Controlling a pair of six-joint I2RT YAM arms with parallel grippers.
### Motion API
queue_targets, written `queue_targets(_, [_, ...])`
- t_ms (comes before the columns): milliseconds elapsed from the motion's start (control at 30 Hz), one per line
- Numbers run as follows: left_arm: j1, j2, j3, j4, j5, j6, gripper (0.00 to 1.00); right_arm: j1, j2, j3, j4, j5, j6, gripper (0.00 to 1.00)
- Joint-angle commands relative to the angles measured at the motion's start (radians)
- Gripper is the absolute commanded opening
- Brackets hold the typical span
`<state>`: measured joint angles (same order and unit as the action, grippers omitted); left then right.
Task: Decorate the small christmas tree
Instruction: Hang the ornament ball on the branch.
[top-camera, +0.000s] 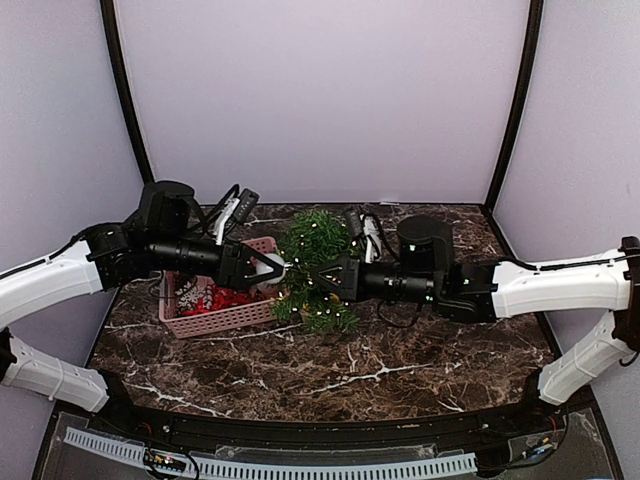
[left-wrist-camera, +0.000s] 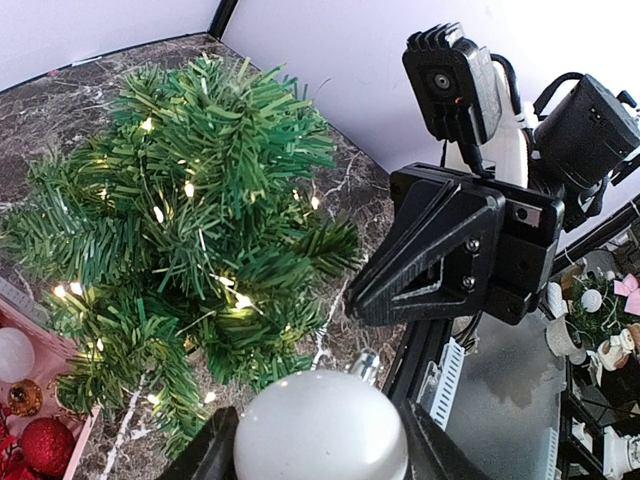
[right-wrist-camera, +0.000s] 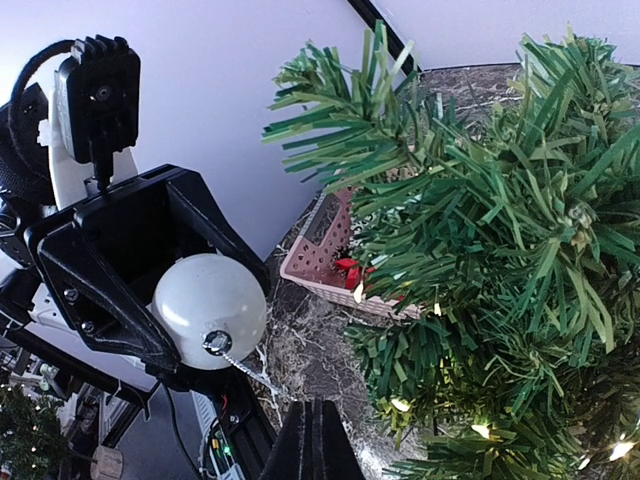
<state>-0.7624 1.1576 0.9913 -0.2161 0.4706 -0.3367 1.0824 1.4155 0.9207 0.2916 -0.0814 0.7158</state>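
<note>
Clasped between the two black plastic fingers of the left gripper (top-camera: 268, 268) is one smooth white round bauble (left-wrist-camera: 320, 430). Just ahead of those fingertips one small christmas tree (top-camera: 315, 265) is set, bushy, green-needled and dotted with tiny warm lights. Its opposite side is met by the right gripper (top-camera: 335, 278), clenched tight with nothing seen in it. One pink slotted plastic basket (top-camera: 215, 320) is placed beneath the left gripper on the dark veined marble table (top-camera: 350, 370). The bauble's thin cord (right-wrist-camera: 245, 365) is shown only from the right wrist, and a small gold ball (left-wrist-camera: 22, 397) in the basket only from the left.
</note>
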Motion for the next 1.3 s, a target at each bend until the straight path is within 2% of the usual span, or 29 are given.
queue_targets(0, [0.000,0.008,-0.013,0.008,0.050,-0.006,0.40,0.008,-0.021,-0.020,0.075,-0.019,-0.002,0.00])
queue_targets(600, [0.000,0.023,-0.021,0.031,0.042,-0.007,0.39,0.008,-0.001,-0.013,0.101,-0.051,0.005,0.00])
queue_targets(833, [0.000,0.022,-0.100,0.151,0.032,-0.071,0.39,0.011,-0.020,-0.039,0.081,-0.018,0.012,0.00])
queue_targets(1267, [0.000,0.030,-0.187,0.236,0.013,-0.131,0.38,0.034,0.000,-0.052,0.052,0.037,0.033,0.00])
